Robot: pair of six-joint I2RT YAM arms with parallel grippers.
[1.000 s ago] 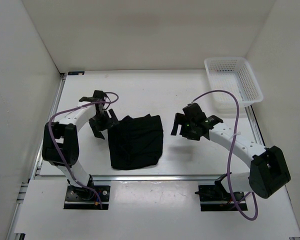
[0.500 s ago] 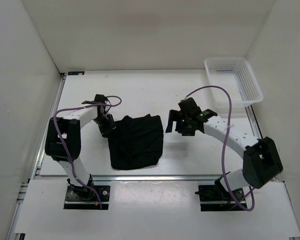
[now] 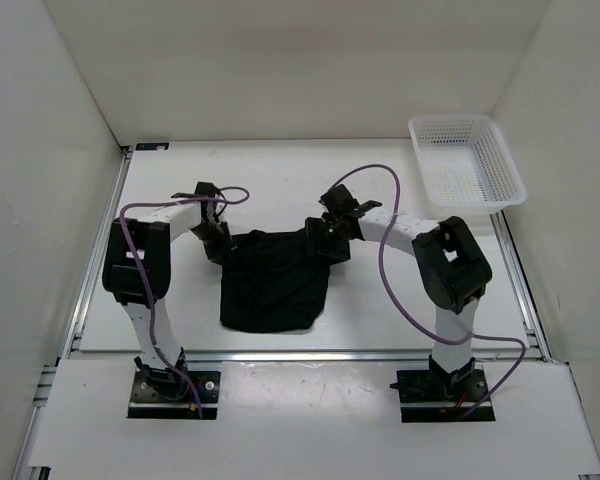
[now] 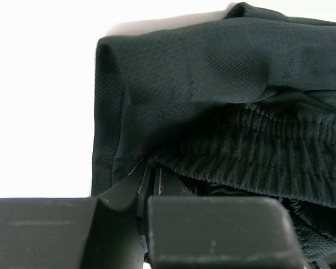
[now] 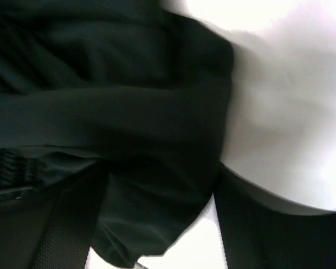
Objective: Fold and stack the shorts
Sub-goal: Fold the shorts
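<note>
The black shorts (image 3: pixel 272 290) lie folded in a rough square at the table's middle. At their far left corner my left gripper (image 3: pixel 220 247) is shut on the fabric. In the left wrist view the mesh cloth and ribbed waistband of the shorts (image 4: pixel 224 84) run down between the shut left gripper (image 4: pixel 149 182). At the far right corner sits my right gripper (image 3: pixel 326 238). In the right wrist view the right gripper (image 5: pixel 162 216) stands apart, open, with a corner of the shorts (image 5: pixel 129 112) hanging between the fingers and white table beside it.
A white mesh basket (image 3: pixel 467 160) stands at the back right corner. White walls close in the table on the left, back and right. A metal rail (image 3: pixel 300 353) runs along the near edge in front of the arm bases.
Both arms have swung inward to the shorts' far corners. The left gripper has shut on the left corner. The right gripper has narrowed around the right corner, and the far edge has bunched slightly.
</note>
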